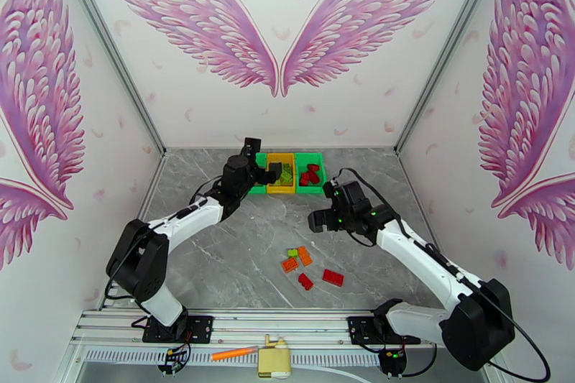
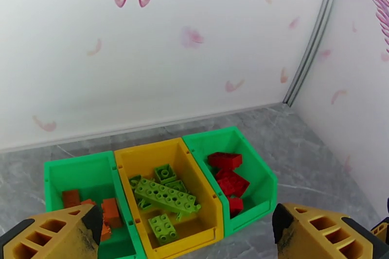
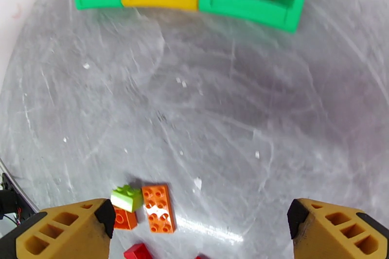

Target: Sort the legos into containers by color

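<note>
The three joined containers stand at the back of the table: a left green bin (image 2: 73, 172) with orange legos (image 2: 109, 211), a yellow bin (image 2: 146, 155) with light green legos (image 2: 165, 196), and a right green bin (image 2: 253, 158) with red legos (image 2: 228, 177). My left gripper (image 1: 272, 174) hovers open and empty just in front of the yellow bin (image 1: 280, 188). Loose legos lie at centre front: a green one (image 1: 293, 252), two orange (image 1: 305, 256) and two red (image 1: 333, 277). My right gripper (image 1: 318, 220) hangs open above the table, behind that loose group; its fingers (image 3: 73, 226) hold nothing.
An orange stick (image 1: 233, 353) and a beige object (image 1: 273, 360) lie on the rail in front of the arm bases. White walls with pink wings close in the table at the back and on both sides. Bare grey tabletop (image 3: 219, 109) lies between the bins and the loose bricks.
</note>
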